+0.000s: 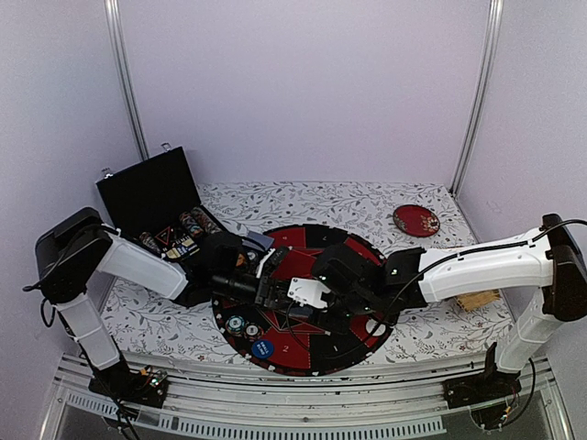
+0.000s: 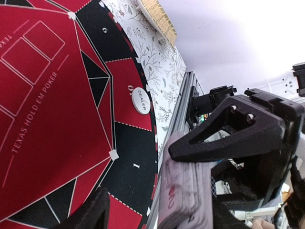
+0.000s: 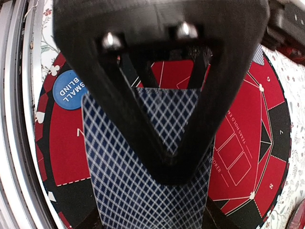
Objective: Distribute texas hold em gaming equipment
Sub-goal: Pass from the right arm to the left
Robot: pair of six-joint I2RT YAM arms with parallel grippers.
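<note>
Over the board (image 3: 238, 95), the half-closed right gripper (image 3: 174, 174) pinches playing cards (image 3: 124, 181).

Pretty plain setup: pale lavender walls (image 1: 303, 82) all round, a silver metal pole (image 1: 127, 78) standing in each back corner, white cloth with grey floral print (image 1: 312, 200) covering the work surface, ribbed aluminium rail (image 1: 275, 423) along the near edge. Soft, even light.

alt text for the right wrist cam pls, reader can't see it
A black gripper finger lies across a playing card with a blue lattice back, close to the camera and filling most of the frame. Behind them is a round red-and-black poker mat, with a blue SMALL BLIND disc near its left edge.
</note>
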